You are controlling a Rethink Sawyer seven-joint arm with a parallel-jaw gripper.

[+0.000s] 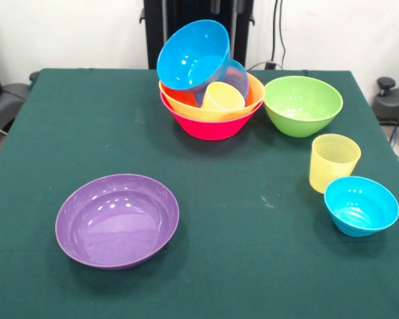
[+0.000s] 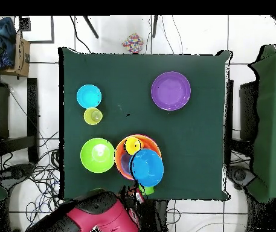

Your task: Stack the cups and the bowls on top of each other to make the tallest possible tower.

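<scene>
On the green bench (image 1: 206, 266), seen from the front, the purple bowl (image 1: 117, 220) is set alone at the near left, upright and well apart from everything else. Toward the far middle the tower (image 1: 209, 83) is found: the pink bowl (image 1: 209, 126) lies lowest, the orange bowl (image 1: 186, 100) is nested in it, a yellow cup (image 1: 223, 98) is lodged inside, and a blue bowl (image 1: 193, 54) is tipped steeply on top, its mouth turned toward the camera. Just right of the tower, the green bowl (image 1: 302, 105) is stood upright. Further right and nearer, the pale yellow cup (image 1: 333, 161) is placed upright, with a small blue bowl (image 1: 361, 205) just beside it. The red arm (image 2: 101, 216) is seen in the overhead view at the bench's edge near the tower; the tool itself cannot be made out clearly, so its grip cannot be told.
</scene>
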